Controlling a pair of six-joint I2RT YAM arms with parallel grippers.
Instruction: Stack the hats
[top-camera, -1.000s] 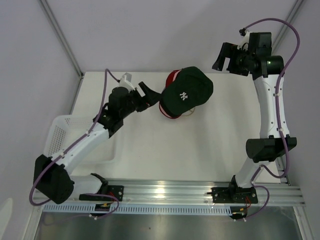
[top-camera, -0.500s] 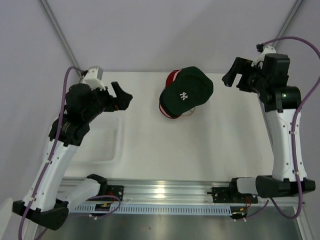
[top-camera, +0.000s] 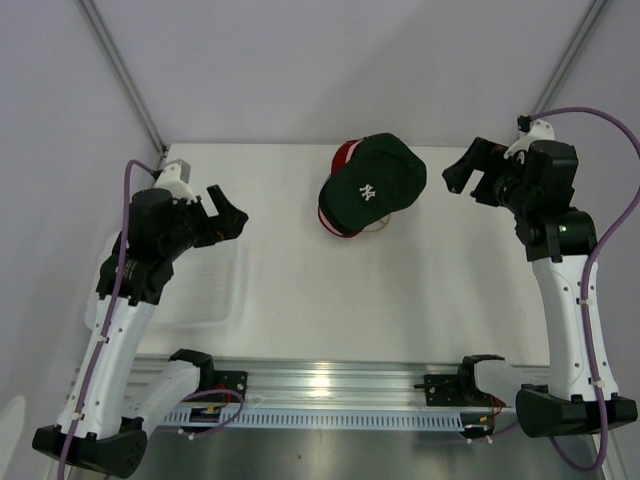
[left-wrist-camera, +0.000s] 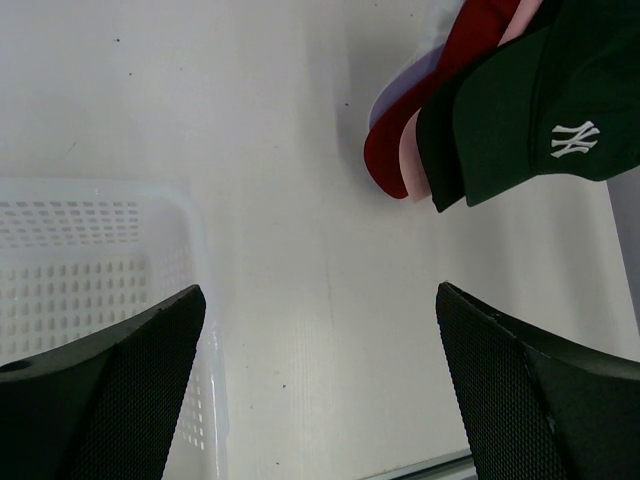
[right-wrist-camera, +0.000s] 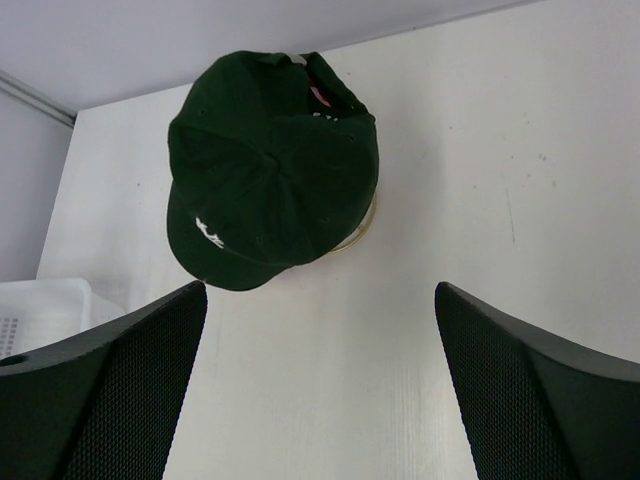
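Observation:
The hats stand in one pile at the back middle of the table. A dark green cap (top-camera: 375, 180) with a white logo lies on top, and a red one (top-camera: 343, 155) peeks out behind it. In the left wrist view the brims fan out: lavender (left-wrist-camera: 402, 88), red (left-wrist-camera: 425, 105), pink (left-wrist-camera: 412, 163), black (left-wrist-camera: 437, 145), dark green (left-wrist-camera: 570, 95). My left gripper (top-camera: 231, 214) (left-wrist-camera: 318, 290) hangs open and empty well left of the pile. My right gripper (top-camera: 468, 180) (right-wrist-camera: 320, 285) is open and empty to the right of it, with the green cap (right-wrist-camera: 270, 170) in its view.
A white perforated tray (top-camera: 226, 300) (left-wrist-camera: 190, 215) lies at the left under my left arm. A thin gold wire stand (right-wrist-camera: 358, 236) shows beneath the pile. An aluminium rail (top-camera: 330, 385) runs along the near edge, and grey walls close the back and sides.
My left arm has pulled back from the pile to the far left, above the tray. My right arm has moved a little nearer on the right. The pile has not moved.

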